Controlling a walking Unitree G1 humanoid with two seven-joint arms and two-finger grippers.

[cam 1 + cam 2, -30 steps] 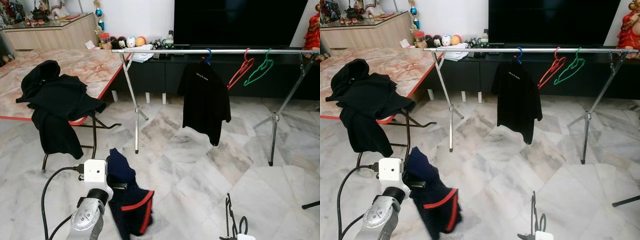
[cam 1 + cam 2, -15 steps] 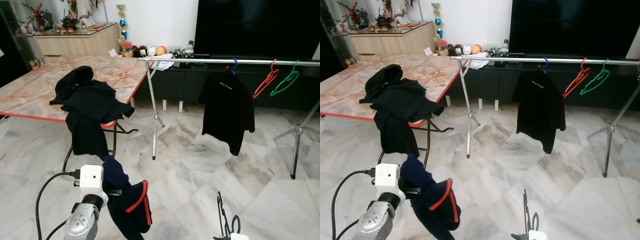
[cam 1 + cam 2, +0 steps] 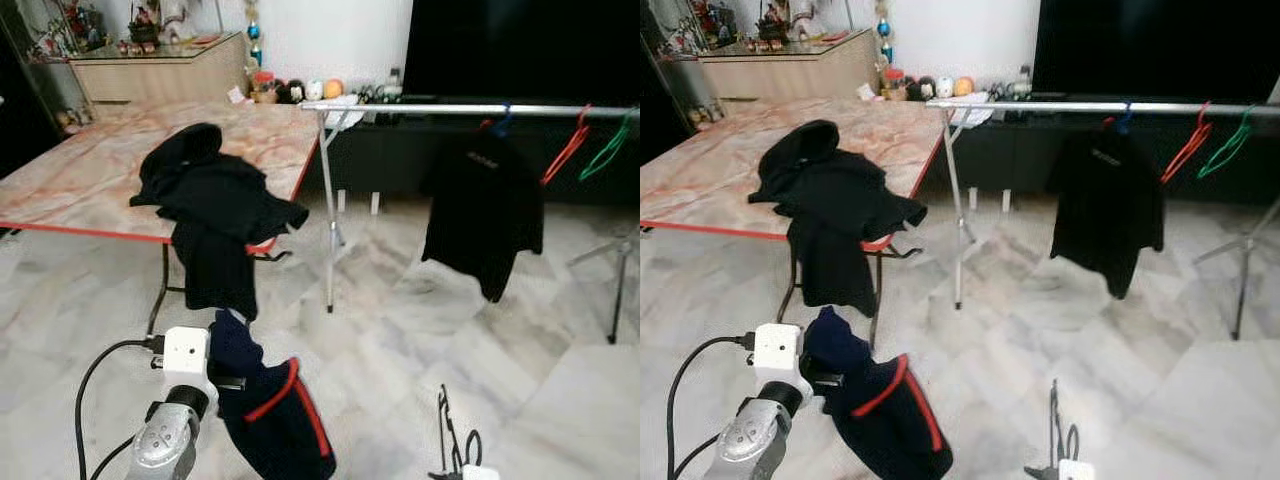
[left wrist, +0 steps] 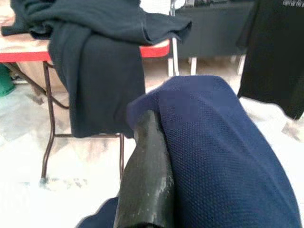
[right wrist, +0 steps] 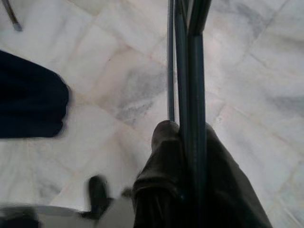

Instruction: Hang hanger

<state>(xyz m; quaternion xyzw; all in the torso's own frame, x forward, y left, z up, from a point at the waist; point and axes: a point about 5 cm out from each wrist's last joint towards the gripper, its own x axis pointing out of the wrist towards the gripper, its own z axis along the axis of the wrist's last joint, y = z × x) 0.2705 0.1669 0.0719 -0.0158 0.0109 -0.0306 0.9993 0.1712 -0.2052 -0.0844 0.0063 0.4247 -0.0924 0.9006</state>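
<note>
Your left gripper [image 4: 156, 128] pinches a navy garment [image 3: 275, 420]; your right gripper [image 5: 187, 133] clamps a dark hanger [image 3: 447, 440], held low near the floor. The rail [image 3: 450, 107] stands well ahead. Judgement: approach squarely, raise the hook above it, then lower.

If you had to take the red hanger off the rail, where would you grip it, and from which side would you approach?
Probably on the sloping arm of the red hanger, just below its hook, coming from the robot's side of the rail. It hangs tilted and bare, with open space before it; the black shirt and green hanger flank it, so sideways approaches look more crowded.
</note>
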